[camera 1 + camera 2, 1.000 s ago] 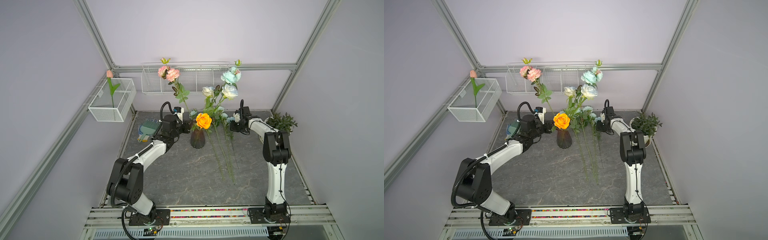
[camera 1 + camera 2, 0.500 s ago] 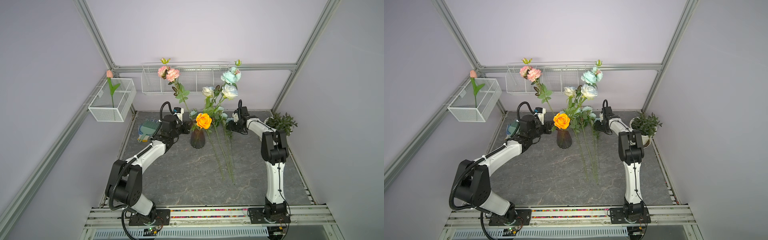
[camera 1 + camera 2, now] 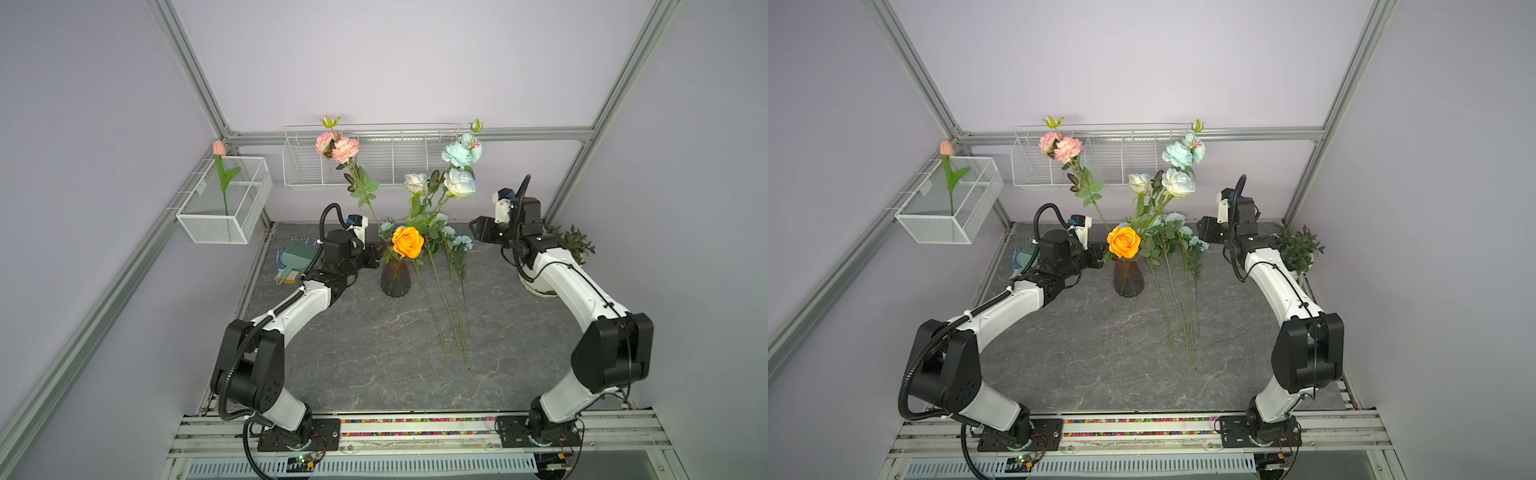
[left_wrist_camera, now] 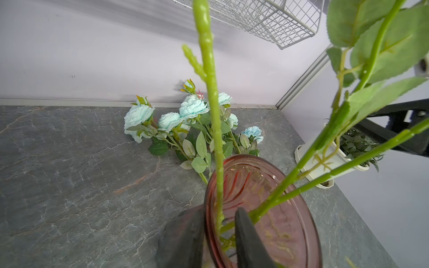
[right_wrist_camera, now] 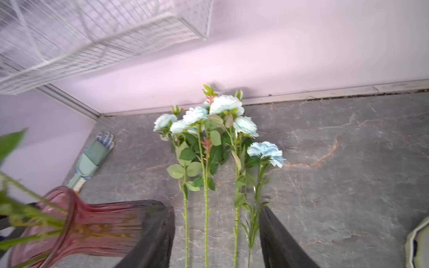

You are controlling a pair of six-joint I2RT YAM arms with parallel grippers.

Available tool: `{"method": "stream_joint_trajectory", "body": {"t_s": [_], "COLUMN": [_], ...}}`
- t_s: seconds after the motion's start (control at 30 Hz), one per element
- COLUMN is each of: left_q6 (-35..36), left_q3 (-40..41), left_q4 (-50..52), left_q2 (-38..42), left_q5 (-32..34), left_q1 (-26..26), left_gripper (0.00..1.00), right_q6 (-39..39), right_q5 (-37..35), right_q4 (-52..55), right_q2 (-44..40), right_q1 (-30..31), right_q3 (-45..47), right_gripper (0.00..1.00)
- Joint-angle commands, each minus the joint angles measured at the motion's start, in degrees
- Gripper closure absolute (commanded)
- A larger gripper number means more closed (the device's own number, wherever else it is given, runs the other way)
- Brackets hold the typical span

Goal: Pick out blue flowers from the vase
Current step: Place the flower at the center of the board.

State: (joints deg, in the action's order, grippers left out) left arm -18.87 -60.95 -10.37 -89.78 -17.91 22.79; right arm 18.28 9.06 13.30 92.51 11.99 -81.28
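Lilac-walled booth, grey marbled desk [image 3: 353, 353], a wire basket [image 3: 374, 166] hung on the back wall. The vase [image 3: 395, 277] is stood mid-desk towards the back. In the left wrist view its rim is seen pinched by the left hand [image 4: 216, 218], one finger inside the mouth and one outside, closed tight on the glass. So the vase is being steadied, which is exactly what's wanted.

A bunch of blue flowers [image 5: 222, 111] is already laid flat on the desk just beside the vase, on the right arm's side. The right hand [image 5: 216, 213] is hung above those stems, jaws wide, nothing in them.

More blue is left in the vase though: the tall aqua head [image 3: 457, 153] and the blue-tinged white roses [image 3: 459, 183] below it, mixed in with the orange rose [image 3: 407, 241] and pink carnations [image 3: 337, 146]. So another stem is probably to be fetched.

Tips:
- The stem should be gripped low, just above the rim, since the leaves are tangled higher up.
- It should be drawn out along its own lean, not straight up, so the rose isn't dragged along.
- The rim clamp shouldn't be released until the stem end is clear.
- A green stem [image 4: 218, 162] is stood right between the left fingers. Whose it is can't be told, so snagging there is to be watched.
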Motion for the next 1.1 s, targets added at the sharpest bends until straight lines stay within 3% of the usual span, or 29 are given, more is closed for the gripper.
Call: {"method": "stream_joint_trajectory", "body": {"t_s": [0.0, 0.3, 0.63, 1.07], "left_q6": [0.0, 0.0, -0.2, -0.1], "left_q3": [-0.8, -1.1, -0.6, 0.2], "left_q4": [1.3, 1.4, 1.0, 0.8], "left_q2": [-0.5, -0.7, -0.6, 0.5], "left_q5": [-1.4, -1.6, -1.5, -1.3], "left_q1": [-0.1, 0.4, 0.5, 0.6], "left_gripper": [0.73, 0.73, 0.73, 0.73], "right_q6": [2.7, 5.6, 6.4, 3.9], "right_q5": [4.1, 7.0, 6.7, 8.9], "right_q4": [-8.8, -22.9, -29.5, -28.8], "right_q2": [-0.9, -1.9, 0.7, 6.0], "right_q1": [3.9, 10.0, 15.2, 21.9], "right_q3": [4.9, 7.2, 5.9, -0.8], "right_gripper": [0.41, 0.43, 0.45, 0.46]}}
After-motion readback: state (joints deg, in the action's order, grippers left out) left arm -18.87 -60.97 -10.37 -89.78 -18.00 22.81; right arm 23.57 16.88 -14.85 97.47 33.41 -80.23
